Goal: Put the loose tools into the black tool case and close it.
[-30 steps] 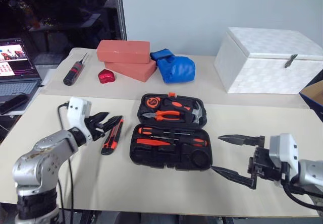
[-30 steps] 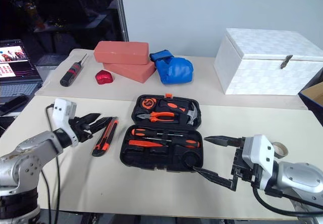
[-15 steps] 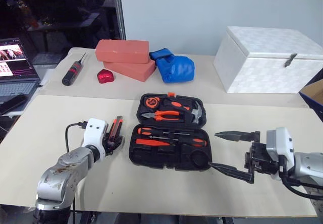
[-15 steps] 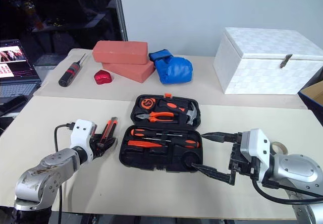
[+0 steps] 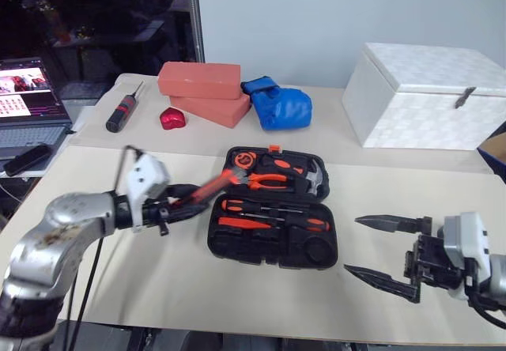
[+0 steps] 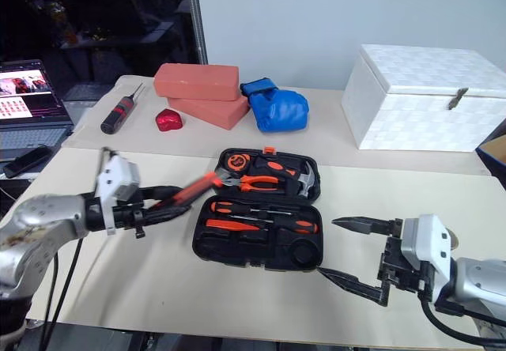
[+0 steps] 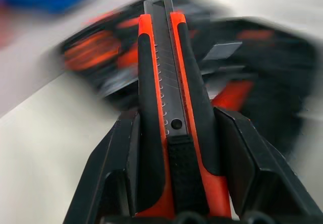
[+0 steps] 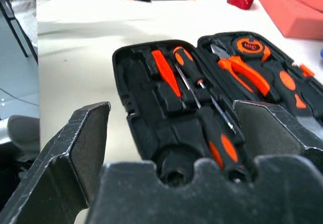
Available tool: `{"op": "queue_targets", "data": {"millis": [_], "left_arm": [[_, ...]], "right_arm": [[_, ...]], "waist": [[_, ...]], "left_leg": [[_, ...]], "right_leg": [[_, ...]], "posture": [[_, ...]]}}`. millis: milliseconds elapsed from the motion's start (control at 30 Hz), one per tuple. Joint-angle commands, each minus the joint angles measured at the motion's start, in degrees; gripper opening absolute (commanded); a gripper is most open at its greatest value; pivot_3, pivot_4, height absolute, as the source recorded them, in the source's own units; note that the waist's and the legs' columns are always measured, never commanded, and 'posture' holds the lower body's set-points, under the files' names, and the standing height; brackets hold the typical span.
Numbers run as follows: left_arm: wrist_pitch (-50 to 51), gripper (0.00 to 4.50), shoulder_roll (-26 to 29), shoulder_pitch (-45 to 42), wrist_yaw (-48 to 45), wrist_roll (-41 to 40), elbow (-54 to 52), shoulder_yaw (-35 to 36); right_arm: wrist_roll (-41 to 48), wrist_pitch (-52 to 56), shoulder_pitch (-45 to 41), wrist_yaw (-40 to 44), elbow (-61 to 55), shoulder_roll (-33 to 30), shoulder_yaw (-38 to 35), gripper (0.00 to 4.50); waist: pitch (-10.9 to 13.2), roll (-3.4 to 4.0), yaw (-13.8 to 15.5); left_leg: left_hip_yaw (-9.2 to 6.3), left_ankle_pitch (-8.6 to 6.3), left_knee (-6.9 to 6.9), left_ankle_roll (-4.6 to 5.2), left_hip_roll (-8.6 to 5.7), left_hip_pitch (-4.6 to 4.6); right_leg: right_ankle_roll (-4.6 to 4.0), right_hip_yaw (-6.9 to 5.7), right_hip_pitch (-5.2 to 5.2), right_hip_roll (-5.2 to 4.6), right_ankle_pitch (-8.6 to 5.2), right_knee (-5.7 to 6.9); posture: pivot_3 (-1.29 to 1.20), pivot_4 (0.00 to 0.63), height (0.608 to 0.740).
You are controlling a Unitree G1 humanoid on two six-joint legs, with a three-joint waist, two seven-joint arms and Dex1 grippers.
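A second ago the utility knife (image 5: 207,190) lay flat on the table beside the left gripper (image 5: 183,206); now it is off the table, clamped between that gripper's two fingers and carried toward the black tool case (image 5: 273,244), its orange tip reaching the left edge of the case's far half. The left wrist view shows the grip plainly: the knife runs lengthwise between the fingers (image 7: 117,168), pinched across its back end so most of its length juts out in front, which I judge is meant to let the free end be lowered into a slot. The case lies open and flat in the middle of the table (image 5: 111,288), both halves up, so the slots can be reached from above. The right gripper (image 5: 383,250) hovers just beside the case's right end with its jaws spread wide and nothing between them, likely waiting to steady or shut the lid. By count there is one knife in hand and one case; inside it I make out one pair of pliers (image 5: 265,180), one tape measure (image 5: 243,160), one hammer head and about three screwdrivers, though the exact number is hard to tell. Beyond the case stand two red bricks (image 5: 199,80), one blue glove (image 5: 278,107), one white box (image 5: 427,94), one small red object and one black-and-red screwdriver (image 5: 122,114).
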Motion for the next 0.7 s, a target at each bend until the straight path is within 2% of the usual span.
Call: {"op": "queue_targets", "data": {"millis": [33,167,333,700], "left_arm": [[-9.1,1.74,-1.7,-6.6,-9.1,6.7,5.2,-10.8],[-11.3,1.74,-3.9,-10.5,-12.4,9.6,8.8,-16.4],[-12.8,1.74,-6.0,-12.6,-11.7,15.8,12.1,-21.5],[-14.6,1.74,-8.1,-11.9,-10.4,21.0,16.8,-23.6]], "right_arm": [[2.1,-0.6,2.7,1.7,-1.9,-0.8,-6.4,4.50],[2.5,0.0,5.1,3.3,-2.3,-1.8,-9.6,4.50],[3.4,0.2,5.9,4.1,-2.1,-2.8,-12.0,4.50],[4.6,1.3,0.6,5.9,0.6,-7.3,-10.2,4.50]], "waist": [[0.0,-0.02,0.0],[0.0,-0.03,-0.1],[0.0,-0.02,-0.7],[0.0,-0.01,-0.7]], "left_leg": [[-0.01,0.05,0.00,0.09,0.00,-0.03],[-0.09,0.20,-0.01,0.33,0.07,-0.06],[-0.14,0.20,-0.02,0.36,0.16,-0.03],[-0.17,0.20,0.20,0.36,0.13,0.02]], "right_leg": [[0.01,-0.01,-0.02,0.02,0.00,0.00],[0.06,-0.04,-0.07,0.15,-0.01,0.14],[0.08,-0.03,-0.07,0.26,-0.03,0.27],[0.08,-0.02,0.05,0.22,-0.02,0.34]], "posture": [[0.00,0.150,0.736],[0.00,0.150,0.736],[0.00,0.150,0.736],[0.00,0.150,0.736]]}}
